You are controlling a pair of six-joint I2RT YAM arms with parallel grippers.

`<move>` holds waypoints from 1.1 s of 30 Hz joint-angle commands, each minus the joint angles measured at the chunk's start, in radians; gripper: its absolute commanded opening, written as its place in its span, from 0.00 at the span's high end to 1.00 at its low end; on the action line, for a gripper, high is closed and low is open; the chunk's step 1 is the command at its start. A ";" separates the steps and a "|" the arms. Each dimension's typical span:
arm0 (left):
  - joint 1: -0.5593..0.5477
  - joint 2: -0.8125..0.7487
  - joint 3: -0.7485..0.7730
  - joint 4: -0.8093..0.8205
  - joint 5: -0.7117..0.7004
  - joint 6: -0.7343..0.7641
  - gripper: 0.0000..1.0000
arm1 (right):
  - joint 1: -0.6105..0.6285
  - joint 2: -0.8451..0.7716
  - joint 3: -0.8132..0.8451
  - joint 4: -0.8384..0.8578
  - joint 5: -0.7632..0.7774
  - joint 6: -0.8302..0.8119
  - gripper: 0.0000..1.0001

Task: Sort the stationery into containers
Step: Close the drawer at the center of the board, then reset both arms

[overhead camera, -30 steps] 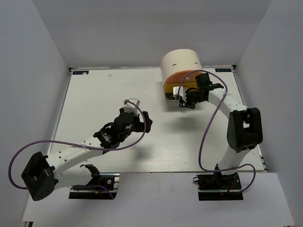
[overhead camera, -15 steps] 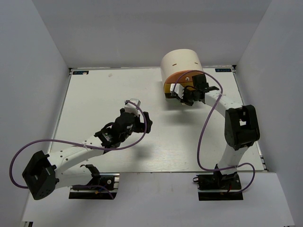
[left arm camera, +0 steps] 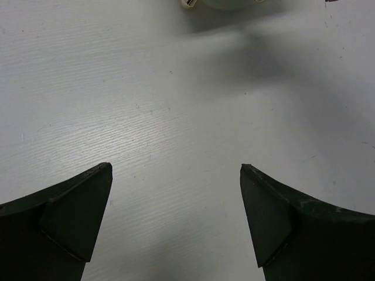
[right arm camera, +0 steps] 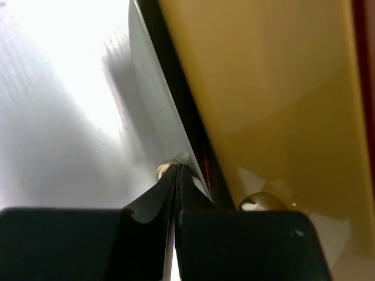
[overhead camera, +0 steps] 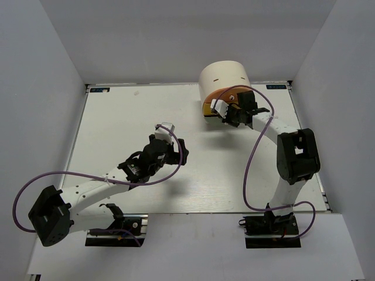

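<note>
My right gripper (right arm camera: 177,172) is up against the front of the cream desk unit (overhead camera: 222,76), which stands at about 1 o'clock on the surface (overhead camera: 129,117) in the overhead view. Its two fingers are pressed together with no gap to speak of. Their tips meet right at a small pale knob (right arm camera: 163,171) on what I take to be the pale green front (right arm camera: 153,99). I cannot tell whether any of the knob is caught between them or whether the tips only bear on it. With fingers closed to a narrow point like this, I judge I am nudging a drawer front, not reaching in for anything. The yellow front (right arm camera: 275,88) fills the view from 12 to 3 o'clock, with its own knob (right arm camera: 256,202) at about 4 o'clock of my fingertips. From above, a strip of the orange front (overhead camera: 212,98) shows under the curved top.

My left gripper (left arm camera: 176,167) hangs over the middle of the surface, at about 8 o'clock from the unit. Its fingers are spread wide with nothing but bare white board between them. I keep it well apart from the unit so it is out of the right arm's way, fairly high but open to take a piece.

No pen, highlighter or eraser shows anywhere, so I judge the stationery is already inside the drawers and the sorting is near its end
</note>
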 commanded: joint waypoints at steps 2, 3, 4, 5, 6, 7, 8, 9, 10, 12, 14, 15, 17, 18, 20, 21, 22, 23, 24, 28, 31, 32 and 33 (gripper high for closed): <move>0.004 -0.016 0.032 -0.015 -0.003 -0.002 0.00 | 0.004 0.014 0.013 0.110 0.059 0.028 1.00; 0.004 -0.016 0.032 -0.015 -0.003 -0.002 0.00 | 0.006 0.014 0.008 0.129 0.067 0.028 1.00; 0.004 -0.026 0.032 -0.015 -0.003 -0.002 0.00 | 0.007 0.017 0.005 0.136 0.068 0.027 1.00; 0.004 -0.026 0.032 -0.015 -0.003 -0.002 0.00 | 0.006 0.016 0.005 0.140 0.077 0.027 1.00; 0.004 -0.026 0.032 -0.015 -0.003 -0.002 0.00 | 0.007 0.014 0.001 0.149 0.079 0.027 1.00; 0.004 -0.026 0.032 -0.015 -0.003 -0.002 0.00 | 0.009 0.017 -0.001 0.160 0.082 0.027 1.00; 0.004 -0.026 0.032 -0.015 -0.003 -0.002 0.00 | 0.009 0.016 -0.004 0.162 0.085 0.024 1.00; 0.004 -0.026 0.032 -0.015 -0.003 -0.002 0.00 | 0.009 0.016 -0.011 0.175 0.088 0.022 1.00; 0.004 -0.026 0.032 -0.015 -0.003 -0.002 0.00 | 0.009 0.014 -0.016 0.182 0.090 0.019 1.00; 0.004 -0.026 0.032 -0.024 -0.003 -0.002 0.00 | 0.010 0.011 -0.027 0.188 0.099 0.010 1.00; 0.004 -0.026 0.032 -0.024 -0.003 -0.002 0.00 | 0.011 0.005 -0.045 0.223 0.100 0.005 1.00; 0.004 -0.026 0.032 -0.024 -0.003 -0.002 0.00 | 0.015 0.002 -0.050 0.223 0.100 0.004 1.00; 0.004 -0.026 0.032 -0.024 -0.003 -0.002 0.00 | 0.011 -0.007 -0.058 0.203 0.088 0.002 1.00; 0.004 -0.035 0.032 -0.024 -0.003 -0.002 0.00 | 0.012 -0.010 -0.058 0.202 0.037 0.002 1.00; 0.004 -0.035 0.032 -0.024 -0.003 -0.002 0.00 | 0.001 -0.054 -0.061 0.089 -0.017 0.001 1.00; 0.004 -0.035 0.032 -0.024 -0.003 -0.002 0.00 | 0.004 -0.082 -0.065 0.036 -0.110 0.002 1.00; 0.004 -0.035 0.032 -0.024 -0.003 -0.002 0.00 | 0.003 -0.097 -0.071 0.012 -0.142 -0.007 0.97; 0.004 -0.044 0.032 -0.024 -0.003 -0.002 0.00 | -0.005 -0.152 -0.100 -0.030 -0.171 -0.006 0.95; 0.004 -0.044 0.023 -0.024 -0.003 -0.002 0.00 | -0.003 -0.171 -0.113 -0.063 -0.259 -0.004 0.88; 0.004 -0.044 0.023 -0.015 0.025 -0.002 0.00 | -0.006 -0.263 -0.159 -0.096 -0.367 0.184 0.53; 0.004 -0.044 0.035 -0.015 0.049 -0.002 0.00 | -0.011 -0.300 -0.153 -0.070 -0.335 0.446 0.10; 0.004 -0.035 0.044 -0.015 0.049 -0.002 0.00 | -0.017 -0.305 -0.144 -0.070 -0.279 0.537 0.10; 0.004 -0.035 0.044 -0.015 0.060 -0.002 0.00 | -0.016 -0.314 -0.145 -0.064 -0.251 0.635 0.10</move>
